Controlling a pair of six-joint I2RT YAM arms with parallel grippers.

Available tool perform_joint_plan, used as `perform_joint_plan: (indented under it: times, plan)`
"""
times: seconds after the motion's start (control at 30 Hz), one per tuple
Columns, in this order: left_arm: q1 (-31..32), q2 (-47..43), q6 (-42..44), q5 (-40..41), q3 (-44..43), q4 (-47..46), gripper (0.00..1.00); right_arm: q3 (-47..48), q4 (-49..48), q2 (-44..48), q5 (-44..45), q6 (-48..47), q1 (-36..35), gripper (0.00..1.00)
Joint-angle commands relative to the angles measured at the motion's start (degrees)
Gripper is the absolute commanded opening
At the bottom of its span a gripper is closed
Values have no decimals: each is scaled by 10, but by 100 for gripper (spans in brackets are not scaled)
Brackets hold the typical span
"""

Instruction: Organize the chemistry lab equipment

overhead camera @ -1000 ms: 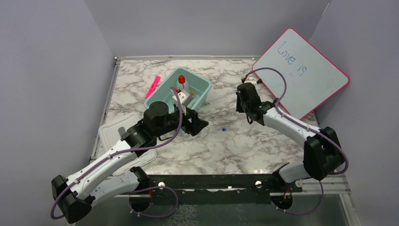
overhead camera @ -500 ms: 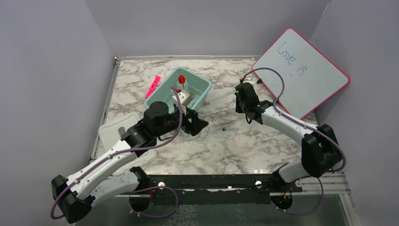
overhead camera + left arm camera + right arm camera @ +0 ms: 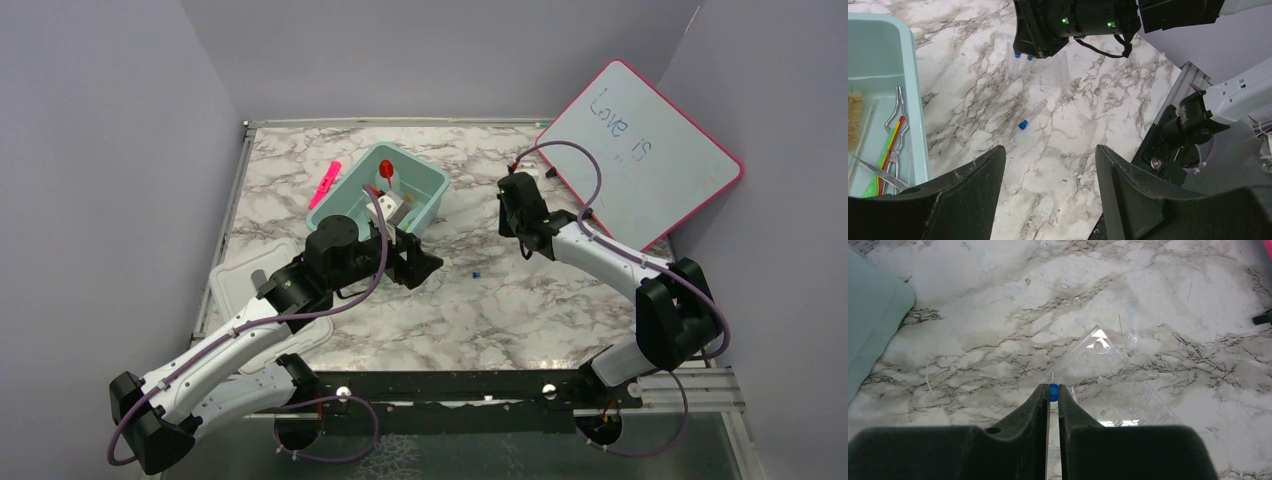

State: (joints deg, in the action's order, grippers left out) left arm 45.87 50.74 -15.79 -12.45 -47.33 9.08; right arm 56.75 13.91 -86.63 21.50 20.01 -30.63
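My right gripper (image 3: 1053, 390) is shut on a blue-capped clear tube (image 3: 1053, 391), held upright over a clear tube rack (image 3: 1118, 390). The left wrist view shows that gripper (image 3: 1040, 47) above the rack (image 3: 1045, 70), with two blue-capped tubes (image 3: 1018, 55) standing there. Another blue-capped tube (image 3: 1031, 115) lies flat on the marble; only its cap (image 3: 477, 272) shows from above. A teal bin (image 3: 425, 185) holds the red-bulbed dropper (image 3: 386, 168), metal tongs (image 3: 894, 117), a green-handled tool (image 3: 879, 172) and a brush (image 3: 854, 120). My left gripper (image 3: 1050, 150) hangs open beside the bin, holding nothing.
A pink marker (image 3: 325, 183) lies left of the bin. A pink-framed whiteboard (image 3: 640, 150) leans at the back right. A white lid (image 3: 232, 290) sits at the table's left edge, partly under my left arm.
My right gripper has shut on the blue-capped tube and moved slightly toward the back left. The left arm has not moved.
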Motion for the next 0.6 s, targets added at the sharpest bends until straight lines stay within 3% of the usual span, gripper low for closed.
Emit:
perform_joint_plan:
  times: [0.0,0.57]
  plan:
    - [0,-2,5,-4,-2,-10,69,4,10,3,6,6,1,15]
    - [0,-2,3,-5,-2,-10,69,-3,10,41,-12,-2,1,16]
